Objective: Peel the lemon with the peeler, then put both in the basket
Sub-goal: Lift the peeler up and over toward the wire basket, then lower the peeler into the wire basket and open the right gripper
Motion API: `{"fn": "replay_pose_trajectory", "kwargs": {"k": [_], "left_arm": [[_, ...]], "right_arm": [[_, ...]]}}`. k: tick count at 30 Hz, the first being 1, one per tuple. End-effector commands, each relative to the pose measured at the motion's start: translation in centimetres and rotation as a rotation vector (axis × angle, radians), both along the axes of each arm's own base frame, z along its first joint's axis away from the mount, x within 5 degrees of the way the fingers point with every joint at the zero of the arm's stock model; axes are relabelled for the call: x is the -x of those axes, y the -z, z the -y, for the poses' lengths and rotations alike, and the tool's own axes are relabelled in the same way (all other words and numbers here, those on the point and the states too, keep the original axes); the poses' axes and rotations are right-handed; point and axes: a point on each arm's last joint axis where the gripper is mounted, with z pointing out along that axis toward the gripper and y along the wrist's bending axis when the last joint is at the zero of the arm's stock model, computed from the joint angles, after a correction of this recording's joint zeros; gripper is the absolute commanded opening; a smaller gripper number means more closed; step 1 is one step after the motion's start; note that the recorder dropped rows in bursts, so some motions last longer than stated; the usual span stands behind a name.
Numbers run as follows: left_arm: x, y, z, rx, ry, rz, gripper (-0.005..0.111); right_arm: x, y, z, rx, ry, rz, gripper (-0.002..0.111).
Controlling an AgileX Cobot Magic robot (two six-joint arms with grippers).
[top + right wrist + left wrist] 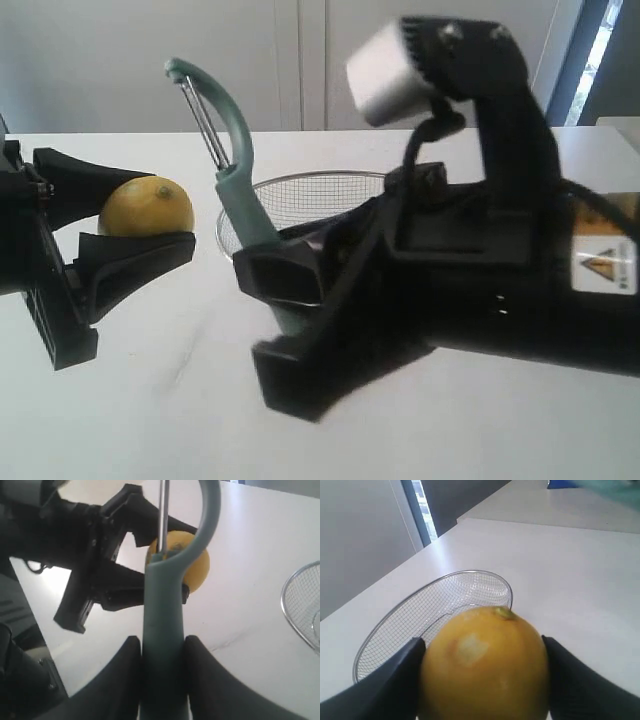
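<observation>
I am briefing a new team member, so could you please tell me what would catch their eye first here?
The bright yellow lemon, clamped between the fingers of the left gripper above the table at the exterior view's left. Next the pale teal peeler, held nearly upright by its handle in the right gripper at centre, its looped head curving toward the lemon. Behind them the wire basket sits on the table.

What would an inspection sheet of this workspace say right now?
Surface: white table, plain.
Job's things: lemon held above the table, one pale patch on skin; peeler upright, blade beside lemon, touching unclear; basket on table behind, nothing seen inside.
Clutter: nothing seen.
Grippers: left gripper shut on lemon; right gripper shut on peeler handle.
Cables: black lead by right arm's camera.
Surroundings: pale wall, window.
</observation>
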Motion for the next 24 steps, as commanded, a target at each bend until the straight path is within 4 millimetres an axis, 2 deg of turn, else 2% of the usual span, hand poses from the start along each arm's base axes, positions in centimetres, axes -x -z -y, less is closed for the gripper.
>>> {"fn": "replay_pose_trajectory", "kwargs": {"k": [1, 5, 11, 14, 17, 21, 24], "left_arm": [[0.1, -0.4, 0.1, 0.038, 0.004, -0.007, 0.0], [0.1, -0.5, 0.1, 0.048, 0.006, -0.019, 0.0], [0.1, -0.5, 0.1, 0.047, 0.004, -0.019, 0.0], [0.1, -0.5, 0.1, 0.048, 0.006, -0.019, 0.0], [0.2, -0.5, 0.2, 0.051, 0.014, -0.019, 0.0], [0.3, -0.5, 0.2, 0.057, 0.028, -0.019, 0.0], [0.3, -0.5, 0.2, 0.057, 0.028, -0.019, 0.0]], "right_arm": [[1.4, -1.1, 1.6, 0.102, -0.113, 0.192, 0.0], [1.9, -1.6, 2.5, 0.178, -0.181, 0.365, 0.0], [0.9, -2.7, 2.6, 0.138, -0.1, 0.517, 0.0], [-0.9, -2.9, 2.6, 0.118, -0.003, 0.545, 0.0], [-3.2, -2.2, 2.9, 0.156, 0.089, 0.529, 0.0], [-7.0, -0.1, 3.5, 0.265, 0.193, 0.444, 0.0], [-9.0, 1.7, 3.6, 0.314, 0.235, 0.369, 0.0]]}}
